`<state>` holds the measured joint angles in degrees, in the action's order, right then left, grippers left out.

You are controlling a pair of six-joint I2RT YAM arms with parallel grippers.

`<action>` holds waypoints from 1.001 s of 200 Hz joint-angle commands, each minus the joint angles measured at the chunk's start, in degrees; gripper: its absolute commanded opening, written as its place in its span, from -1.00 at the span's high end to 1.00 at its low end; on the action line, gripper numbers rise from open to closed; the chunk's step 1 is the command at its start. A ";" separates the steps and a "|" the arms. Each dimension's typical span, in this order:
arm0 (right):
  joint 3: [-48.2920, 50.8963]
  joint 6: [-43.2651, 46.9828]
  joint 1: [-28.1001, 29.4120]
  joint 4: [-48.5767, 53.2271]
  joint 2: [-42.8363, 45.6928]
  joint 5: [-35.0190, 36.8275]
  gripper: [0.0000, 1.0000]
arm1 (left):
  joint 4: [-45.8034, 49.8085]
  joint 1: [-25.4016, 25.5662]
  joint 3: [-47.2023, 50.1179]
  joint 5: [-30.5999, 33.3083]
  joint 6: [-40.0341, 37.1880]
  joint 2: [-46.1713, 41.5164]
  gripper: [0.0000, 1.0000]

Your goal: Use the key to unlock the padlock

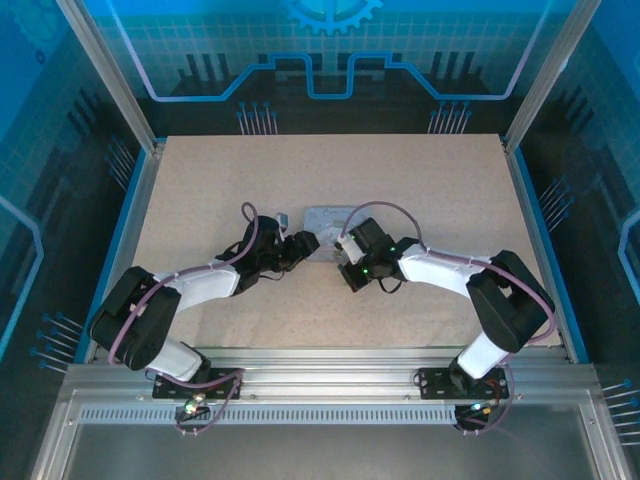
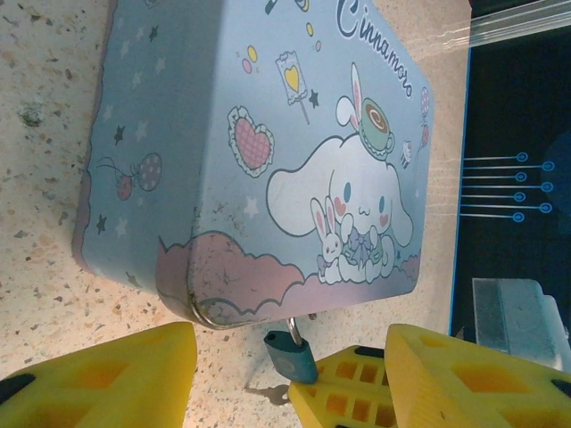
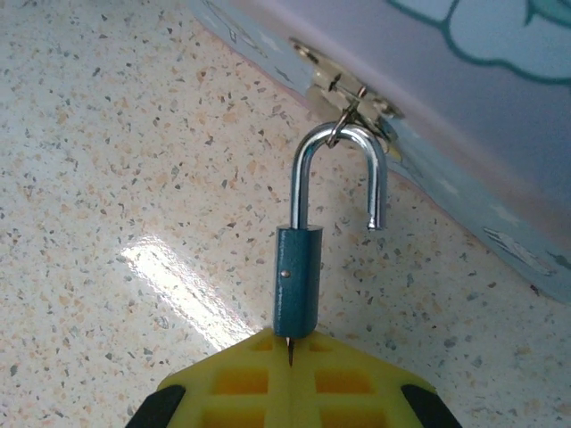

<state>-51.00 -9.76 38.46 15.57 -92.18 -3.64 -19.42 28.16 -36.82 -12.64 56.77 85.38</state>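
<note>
Padlock (image 3: 297, 281), blue-grey, hung by its shackle (image 3: 339, 143) from the hasp (image 3: 343, 85) on the tin's (image 2: 223, 134) near edge, mid-table; one shackle leg stands free of the body, so we judge it sprung. Key (image 3: 288, 349): dark sliver in the body's base, pinched between the pressed-together fingers of the right gripper (image 3: 287, 358); left gripper (image 1: 302, 246) just left of it, fingers (image 2: 98, 383) spread, holding nothing. Handling, as we judge: hold the key in line with the body and steady the tin with the left fingers before unhooking.
</note>
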 commanded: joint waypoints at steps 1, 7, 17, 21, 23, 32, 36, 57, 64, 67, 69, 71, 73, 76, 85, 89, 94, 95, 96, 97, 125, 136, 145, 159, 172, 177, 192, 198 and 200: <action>0.29 1.66 -0.14 -0.29 1.65 0.39 1.00 | -1.01 -0.57 -1.92 1.38 -1.49 0.66 -0.17; 0.29 1.92 -0.05 -0.20 1.74 0.39 1.00 | -0.92 -0.57 -2.01 1.49 -1.52 0.66 -0.17; 0.14 2.39 0.04 0.14 1.74 0.44 1.00 | -0.93 -0.57 -2.12 1.71 -1.50 0.75 -0.17; 0.04 2.60 0.11 0.35 1.75 0.54 1.00 | -0.89 -0.57 -2.19 1.66 -1.49 0.77 -0.17; -0.01 2.70 0.17 0.45 1.79 0.60 1.00 | -0.88 -0.61 -2.20 1.70 -1.51 0.80 -0.17; -0.21 3.06 0.30 0.85 1.83 1.11 1.00 | -0.82 -0.57 -2.29 1.83 -1.64 0.75 -0.17; -0.24 3.18 0.38 0.93 1.92 1.29 1.00 | -0.80 -0.57 -2.29 1.91 -1.59 0.75 -0.17; -0.32 3.80 0.46 1.61 2.35 2.48 1.00 | -0.48 -0.57 -2.61 2.32 -1.97 0.92 -0.17; -0.34 4.16 0.45 1.72 2.53 2.58 1.00 | -0.44 -0.57 -2.73 2.43 -2.08 1.00 -0.17; -0.33 4.18 0.43 1.77 2.60 2.55 1.00 | -0.41 -0.57 -2.78 2.49 -2.10 1.09 -0.17; -0.33 4.34 0.42 1.79 2.66 2.55 1.00 | -0.37 -0.59 -2.81 2.46 -2.17 1.10 -0.16; -0.33 4.45 0.42 1.82 2.63 2.58 1.00 | -0.34 -0.57 -2.86 2.47 -2.23 1.10 -0.17; -0.32 4.54 0.46 1.83 2.69 2.58 1.00 | -0.33 -0.57 -2.90 2.46 -2.31 1.17 -0.17; -0.32 4.70 0.53 1.89 2.71 2.65 1.00 | -0.24 -0.63 -2.98 2.52 -2.36 1.19 -0.17; -0.32 5.20 0.60 1.92 2.63 2.88 1.00 | -0.01 -0.61 -3.25 2.69 -2.65 1.35 -0.17; -0.40 5.46 0.71 1.99 2.54 3.02 1.00 | 0.14 -0.65 -3.36 2.71 -2.85 1.36 -0.17; -0.50 5.69 0.66 2.06 2.45 3.27 1.00 | 0.45 -0.65 -3.58 2.88 -3.05 1.49 -0.17; -0.50 5.79 0.70 2.03 2.41 3.28 1.00 | 0.53 -0.65 -3.64 2.88 -3.06 1.52 -0.17; -0.54 5.89 0.77 2.06 2.38 3.28 1.00 | 0.53 -0.65 -3.67 2.89 -3.07 1.53 -0.17; -0.57 5.93 0.80 2.12 2.33 3.29 1.00 | 0.52 -0.65 -3.69 2.89 -3.11 1.53 -0.17; -1.71 8.14 1.18 2.97 0.89 4.62 1.00 | 0.63 -1.03 -4.39 2.98 -3.54 2.23 -0.17; -1.82 8.97 1.45 2.85 0.52 5.39 1.00 | 0.63 -1.22 -4.63 3.08 -3.74 2.54 -0.17; -1.84 9.39 1.63 2.71 0.31 5.61 1.00 | 0.61 -1.43 -4.90 3.15 -3.79 2.75 -0.17; -1.81 10.11 2.08 2.29 0.16 6.09 1.00 | 0.53 -1.79 -5.18 2.89 -3.95 3.19 -0.17; -1.60 10.78 2.33 1.80 0.25 6.37 1.00 | 0.59 -1.97 -5.45 2.64 -3.99 3.46 -0.17; -1.43 10.99 2.43 1.46 0.39 6.48 1.00 | 0.58 -2.04 -5.46 2.54 -3.97 3.47 -0.17; -1.19 11.80 2.76 0.73 0.73 6.61 1.00 | 0.62 -2.06 -5.28 2.47 -4.06 3.22 -0.17; -1.56 12.05 2.90 1.03 0.74 6.85 1.00 | 0.70 -2.06 -5.07 2.37 -4.09 3.05 -0.17; -1.73 12.16 2.86 1.21 0.70 6.81 1.00 | 0.70 -2.06 -5.10 2.41 -4.07 2.97 -0.17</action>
<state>-51.11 -0.10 40.21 16.80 -91.53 2.46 -19.11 26.61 -40.62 -10.70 54.61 88.14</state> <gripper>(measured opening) 0.057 0.583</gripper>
